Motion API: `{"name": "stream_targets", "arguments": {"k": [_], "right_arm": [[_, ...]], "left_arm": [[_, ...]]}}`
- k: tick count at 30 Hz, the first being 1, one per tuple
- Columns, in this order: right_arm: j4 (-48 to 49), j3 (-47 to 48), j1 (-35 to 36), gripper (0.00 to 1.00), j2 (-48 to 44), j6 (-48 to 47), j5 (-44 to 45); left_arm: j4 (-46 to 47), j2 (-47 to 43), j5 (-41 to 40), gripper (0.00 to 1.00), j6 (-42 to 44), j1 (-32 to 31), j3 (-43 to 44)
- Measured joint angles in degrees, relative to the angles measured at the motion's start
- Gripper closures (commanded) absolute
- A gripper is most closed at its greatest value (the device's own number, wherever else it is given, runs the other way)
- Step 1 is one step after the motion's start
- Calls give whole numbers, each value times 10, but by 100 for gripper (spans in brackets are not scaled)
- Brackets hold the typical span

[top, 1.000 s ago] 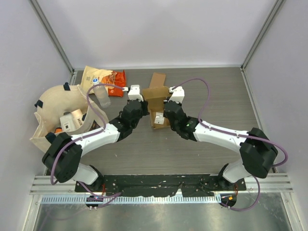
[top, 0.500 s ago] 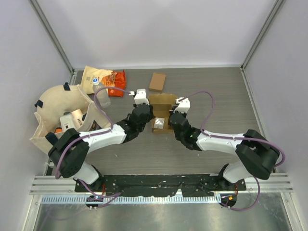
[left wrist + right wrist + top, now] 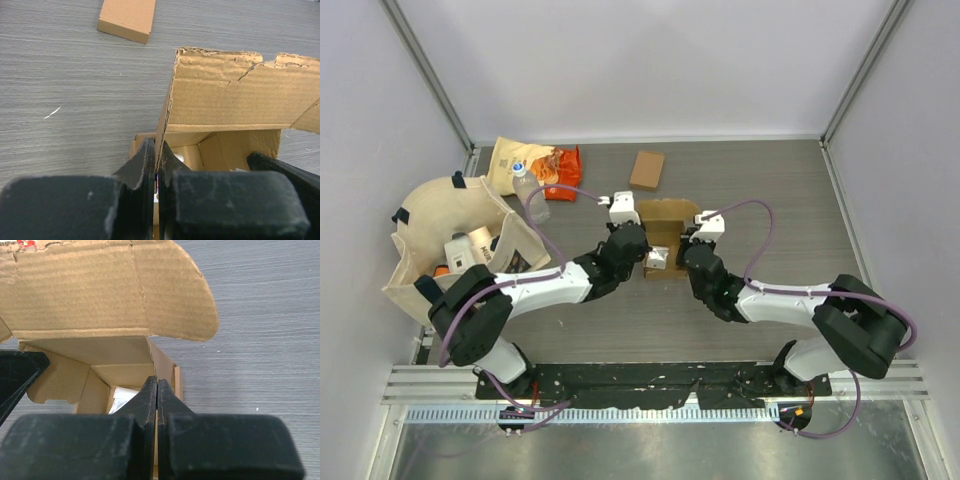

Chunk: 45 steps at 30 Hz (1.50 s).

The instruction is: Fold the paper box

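The brown cardboard box [image 3: 666, 222] stands open mid-table with its lid flap raised at the far side and a white packet [image 3: 656, 260] inside. My left gripper [image 3: 636, 243] is shut on the box's left side wall [image 3: 165, 120]. My right gripper [image 3: 692, 246] is shut on the box's right side wall [image 3: 161, 360]. The raised lid shows in the left wrist view [image 3: 235, 95] and in the right wrist view [image 3: 105, 290]. The white packet shows in the right wrist view [image 3: 122, 395].
A small flat cardboard piece [image 3: 647, 169] lies behind the box, also in the left wrist view [image 3: 126, 19]. An orange snack bag [image 3: 533, 163] and a clear bottle [image 3: 530, 193] lie at the far left. A cloth tote bag [image 3: 450, 240] with items sits at the left edge.
Both grippers have drawn the box nearer to the arm bases. The lid flap is still raised. The small cardboard piece now lies apart behind the box.
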Motion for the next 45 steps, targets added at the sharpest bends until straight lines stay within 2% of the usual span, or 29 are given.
{"name": "stream_targets", "arguments": {"k": [4, 6, 12, 15, 18, 19, 21, 22, 23, 27, 30, 34, 39, 42, 43, 44, 45], "right_arm": [[17, -25, 0, 98, -18, 0, -4], [23, -37, 0, 93, -25, 0, -7], [24, -64, 0, 89, -49, 0, -14], [18, -81, 2, 77, -64, 3, -23], [-16, -84, 7, 51, -86, 17, -33], [-39, -84, 9, 38, -101, 28, -37], [-109, -79, 11, 32, -144, 54, -51], [-154, -71, 11, 24, -170, 67, -61], [-205, -57, 11, 22, -198, 77, -73], [-351, 3, -26, 21, -306, 81, -190], [-403, 58, -142, 25, -327, 61, -339], [-435, 132, -253, 27, -259, 24, -509], [-450, 171, -269, 30, -140, -21, -685], [-454, 171, -268, 42, -100, -33, -738], [-450, 171, -268, 55, -91, -35, -751], [-445, 171, -266, 62, -83, -37, -761], [-438, 171, -263, 67, -76, -41, -767]], "left_arm": [[10, 1, -20, 100, 10, -19, -7], [21, 1, -31, 100, 15, -30, -17], [51, 21, -72, 100, 26, -59, -30], [59, 34, -85, 100, 30, -71, -36], [61, 39, -99, 100, 36, -82, -43], [61, 40, -103, 100, 41, -85, -46], [61, 41, -111, 100, 48, -91, -50], [61, 41, -114, 100, 52, -93, -51], [62, 41, -117, 100, 57, -96, -51], [62, 40, -125, 100, 72, -102, -55], [65, 40, -127, 100, 79, -104, -57], [69, 40, -127, 100, 90, -106, -57], [71, 40, -127, 100, 99, -107, -58], [73, 40, -127, 100, 103, -107, -58], [74, 40, -127, 96, 104, -107, -59], [76, 38, -127, 83, 103, -107, -62], [78, 37, -127, 74, 104, -107, -67]]}}
